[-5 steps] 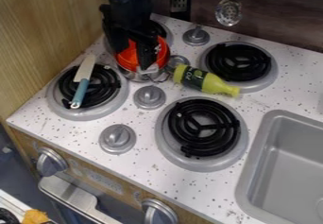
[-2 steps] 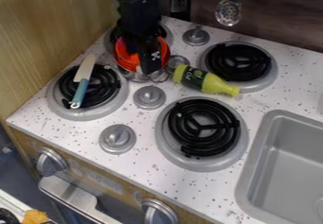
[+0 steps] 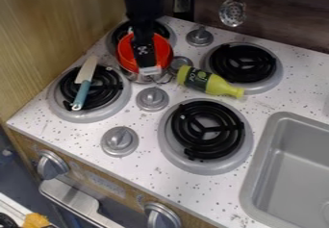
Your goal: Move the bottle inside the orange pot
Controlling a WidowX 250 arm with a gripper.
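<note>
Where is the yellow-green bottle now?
In the camera view, the bottle lies on the stovetop, right of the orange pot, its neck by the back right burner.

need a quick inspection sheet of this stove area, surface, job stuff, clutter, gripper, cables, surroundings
surface: speckled white countertop with coil burners; grey sink at right
bottle: yellow-green with dark label, lying on its side outside the pot
orange pot: at the rear left burner, its orange rim partly behind the gripper
clutter: blue-handled knife lying across the front left burner
gripper: over the orange pot
cables: nothing seen
surroundings: slotted spoon and grater at the dark back wall; wood panel at left
</note>
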